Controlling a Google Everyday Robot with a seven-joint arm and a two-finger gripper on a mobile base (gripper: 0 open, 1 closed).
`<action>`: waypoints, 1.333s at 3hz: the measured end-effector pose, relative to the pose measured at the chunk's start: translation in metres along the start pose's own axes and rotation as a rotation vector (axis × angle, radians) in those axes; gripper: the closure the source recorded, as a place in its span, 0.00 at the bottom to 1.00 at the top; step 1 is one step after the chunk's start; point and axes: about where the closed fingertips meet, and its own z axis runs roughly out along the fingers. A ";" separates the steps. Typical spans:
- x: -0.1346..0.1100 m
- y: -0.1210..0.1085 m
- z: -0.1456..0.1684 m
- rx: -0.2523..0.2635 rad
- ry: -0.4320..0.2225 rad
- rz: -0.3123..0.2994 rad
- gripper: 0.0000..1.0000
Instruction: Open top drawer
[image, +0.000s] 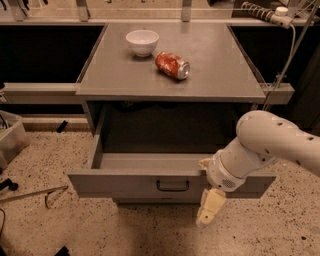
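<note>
The top drawer (125, 184) is a wide grey metal drawer, pulled well out of the cabinet toward me. Its shallow grey tray (150, 161) shows nothing in it. A small black loop handle (172, 185) sits at the centre of its front. My gripper (210, 207) straddles the drawer's front, to the right of the handle and apart from it, reaching below the front's lower edge. My white arm (270, 142) comes in from the right and covers the drawer's right part. The lower drawers are mostly hidden under the open one.
A white bowl (142, 41) and a red can (172, 65) lying on its side rest on the grey cabinet top (215, 80). A plastic bin (11, 141) stands at the left. Cables (30, 195) lie on the speckled floor. A white cable (290, 55) hangs at the right.
</note>
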 end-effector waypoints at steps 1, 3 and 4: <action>0.003 0.015 0.004 -0.036 0.015 0.014 0.00; 0.013 0.056 0.001 -0.075 0.028 0.071 0.00; 0.013 0.056 0.001 -0.075 0.028 0.071 0.00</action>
